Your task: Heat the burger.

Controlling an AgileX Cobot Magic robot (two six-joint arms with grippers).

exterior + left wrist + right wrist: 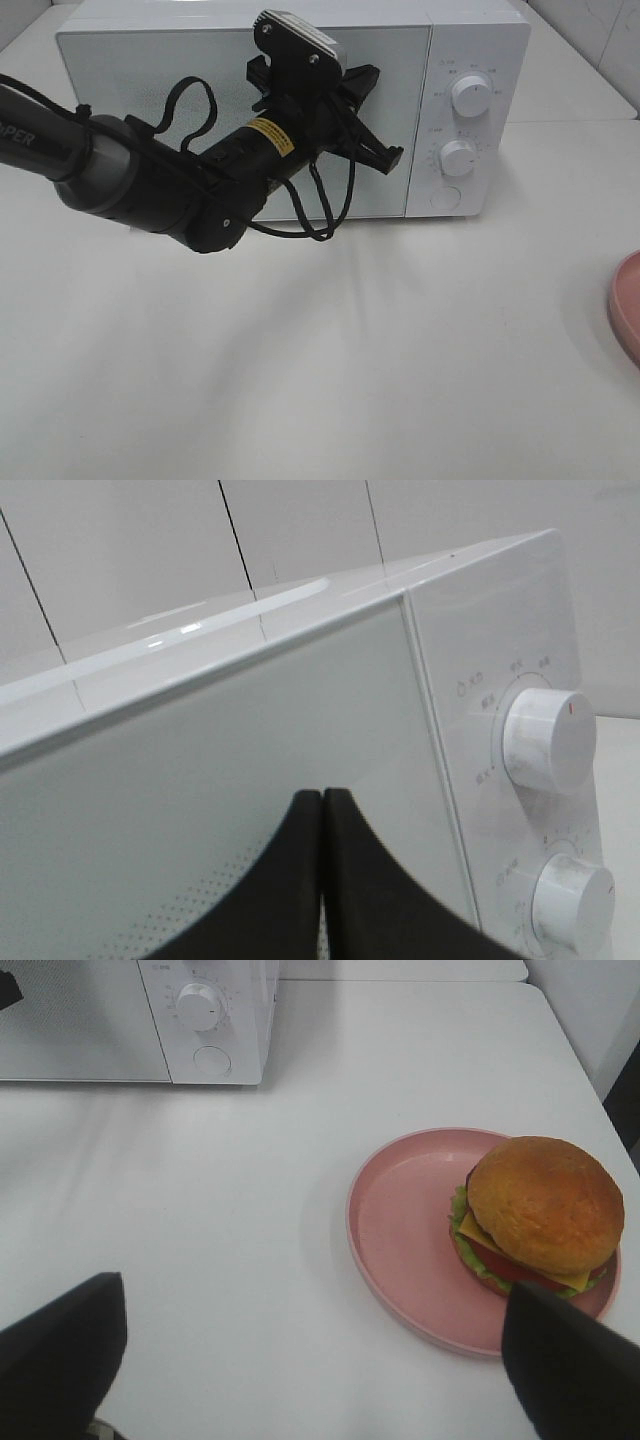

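White microwave, door shut, at the back of the white worktop; two white dials on its panel. Left gripper: jaws pressed together, holding nothing, raised before the microwave door near the panel. Right gripper: jaws spread wide, empty, above the worktop. Burger: on the pink plate, toward one edge, well apart from the microwave.

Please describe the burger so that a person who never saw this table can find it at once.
On the white table, right of the white microwave oven, lies a round pink plate. The burger sits on the plate: glossy golden-brown bun, green lettuce, the only food there.
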